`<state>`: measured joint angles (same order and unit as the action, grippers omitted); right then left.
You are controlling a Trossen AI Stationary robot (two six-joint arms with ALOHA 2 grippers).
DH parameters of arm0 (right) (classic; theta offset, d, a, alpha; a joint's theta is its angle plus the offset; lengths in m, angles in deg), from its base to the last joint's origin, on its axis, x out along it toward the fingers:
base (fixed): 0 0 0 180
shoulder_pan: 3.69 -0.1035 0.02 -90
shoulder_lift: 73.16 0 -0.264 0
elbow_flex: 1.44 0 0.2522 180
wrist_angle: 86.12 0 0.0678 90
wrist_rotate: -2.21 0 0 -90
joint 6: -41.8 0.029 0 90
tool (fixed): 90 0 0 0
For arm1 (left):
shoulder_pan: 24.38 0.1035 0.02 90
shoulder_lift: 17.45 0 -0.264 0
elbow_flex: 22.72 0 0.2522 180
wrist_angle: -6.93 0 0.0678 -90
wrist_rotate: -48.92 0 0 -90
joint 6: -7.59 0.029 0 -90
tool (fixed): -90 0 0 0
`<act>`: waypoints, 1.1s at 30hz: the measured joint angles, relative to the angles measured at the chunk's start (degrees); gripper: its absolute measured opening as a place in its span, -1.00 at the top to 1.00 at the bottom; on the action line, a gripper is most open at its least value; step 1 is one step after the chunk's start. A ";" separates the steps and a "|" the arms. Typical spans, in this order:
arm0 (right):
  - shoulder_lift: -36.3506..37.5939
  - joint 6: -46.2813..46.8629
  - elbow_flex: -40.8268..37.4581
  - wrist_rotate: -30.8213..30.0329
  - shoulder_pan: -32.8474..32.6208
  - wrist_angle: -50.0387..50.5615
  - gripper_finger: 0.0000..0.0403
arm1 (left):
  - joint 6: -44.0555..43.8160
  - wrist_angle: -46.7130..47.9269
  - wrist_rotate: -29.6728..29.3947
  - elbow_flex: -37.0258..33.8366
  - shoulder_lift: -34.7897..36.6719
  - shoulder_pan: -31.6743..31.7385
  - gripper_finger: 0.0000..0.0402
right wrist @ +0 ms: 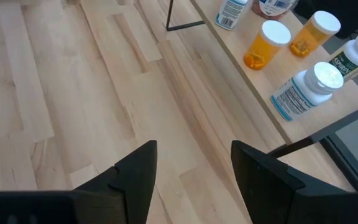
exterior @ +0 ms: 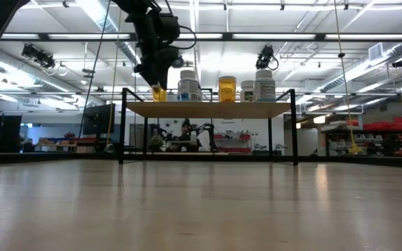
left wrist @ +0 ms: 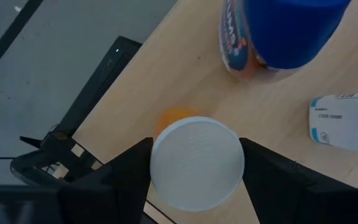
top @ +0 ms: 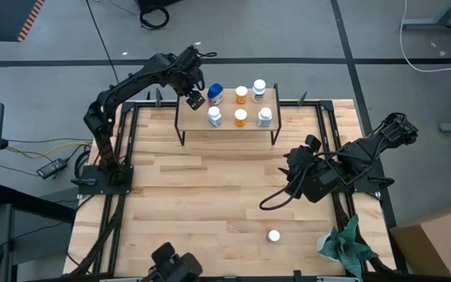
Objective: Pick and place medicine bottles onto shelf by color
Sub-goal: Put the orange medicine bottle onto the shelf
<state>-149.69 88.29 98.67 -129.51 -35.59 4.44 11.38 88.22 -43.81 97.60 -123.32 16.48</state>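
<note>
Seven medicine bottles show in all: six stand on the shelf point(top: 227, 125), and the left gripper point(left wrist: 194, 163) holds a seventh, an orange white-capped bottle point(left wrist: 196, 163), over the shelf's left end. In the left wrist view both fingers press the cap's sides; in the low view its orange body point(exterior: 158, 93) hangs at board level, though whether it already touches the wood is hard to tell. On the shelf, by my count: two with orange bodies point(top: 241, 95), three pale white-capped ones point(top: 259, 90), and one blue-topped point(top: 215, 94), all upright in two rows. One more small white round thing point(top: 273, 235) sits near the table's front edge, toward the right; probably an eighth bottle seen cap-on, but the view is too poor to say.

Handling, as a judgement: small rigid plastic, light, smooth sides, easy to tip. Best taken across the cap or upper body, kept upright, let go only once the base rests flat.

Right gripper point(right wrist: 193, 163) waits over the table's right side, fingers apart, nothing between them.
</note>
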 joint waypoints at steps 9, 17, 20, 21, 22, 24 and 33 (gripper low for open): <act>0.00 -0.38 0.00 0.15 0.00 -0.07 -0.06 | 0.35 0.52 0.01 0.00 0.00 0.22 -0.16; 0.00 -0.40 0.00 0.11 0.00 -0.07 -0.06 | 0.04 0.52 0.01 0.00 0.00 0.22 -0.22; 0.00 -0.42 0.00 0.05 0.00 -0.06 -0.06 | 0.00 0.48 0.01 0.00 0.00 0.22 -0.26; 0.00 -0.40 0.00 -0.01 0.00 -0.05 -0.06 | -0.02 0.44 0.01 0.00 0.00 0.22 -0.27; 0.00 -0.40 0.00 -0.02 0.00 -0.05 -0.06 | -0.02 0.42 0.01 0.00 0.00 0.22 -0.29; 0.00 -0.41 0.00 -0.02 0.00 -0.05 -0.06 | -0.07 0.41 0.01 0.00 0.00 0.21 -0.33; 0.00 -0.10 0.00 -0.02 0.00 -0.05 -0.06 | 0.75 0.05 -1.94 0.00 0.00 0.22 -0.47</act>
<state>-149.69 88.19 98.67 -129.53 -35.59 4.39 12.12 88.27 -45.75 97.60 -123.32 16.70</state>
